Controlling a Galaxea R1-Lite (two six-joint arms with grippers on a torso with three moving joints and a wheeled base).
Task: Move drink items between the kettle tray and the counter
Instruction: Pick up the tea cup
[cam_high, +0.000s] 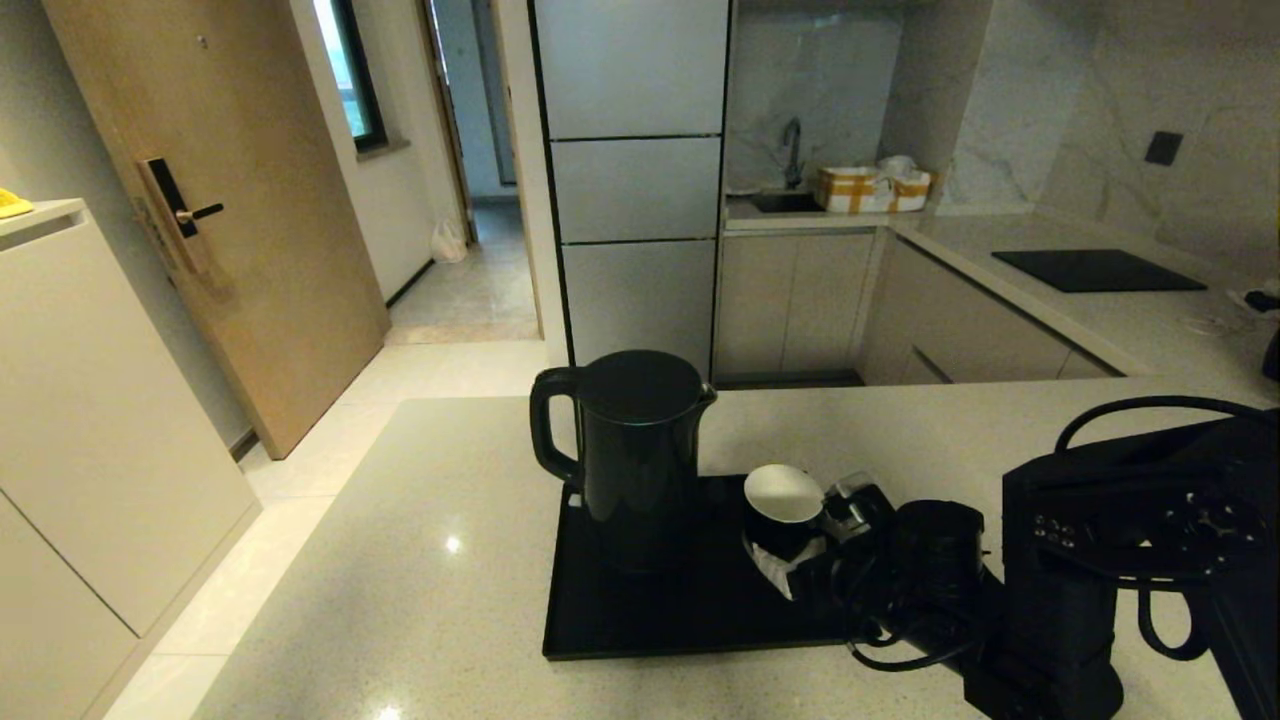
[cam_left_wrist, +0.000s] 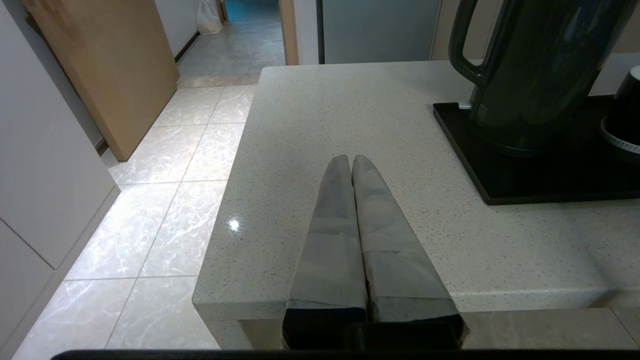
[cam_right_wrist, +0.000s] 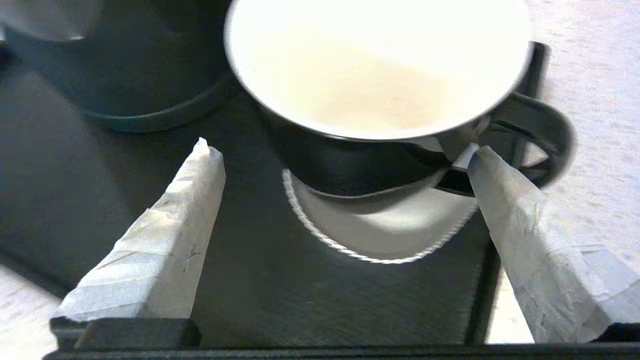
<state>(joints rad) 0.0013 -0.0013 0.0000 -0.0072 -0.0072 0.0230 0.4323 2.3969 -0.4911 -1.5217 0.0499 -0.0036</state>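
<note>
The tall black kettle (cam_high: 640, 460) stands upright on the left half of the black tray (cam_high: 650, 620). The black cup (cam_high: 783, 510), white inside, sits on a white saucer (cam_right_wrist: 380, 225) on the tray's right side. My right gripper (cam_right_wrist: 341, 152) is open at the cup's near side, low over the tray. One fingertip (cam_right_wrist: 480, 157) sits right at the cup's handle (cam_right_wrist: 550, 135); the other finger (cam_right_wrist: 200, 160) is clear of the cup. My left gripper (cam_left_wrist: 351, 159) is shut on nothing, parked above the counter (cam_left_wrist: 325, 115) left of the tray (cam_left_wrist: 525, 185).
The beige counter (cam_high: 420, 560) runs around the tray, with its edge and a drop to the tiled floor (cam_left_wrist: 165, 210) on the left. A black cooktop panel (cam_high: 1095, 270) lies on the far counter at the right. The right arm's body (cam_high: 1100, 560) covers the counter's right front.
</note>
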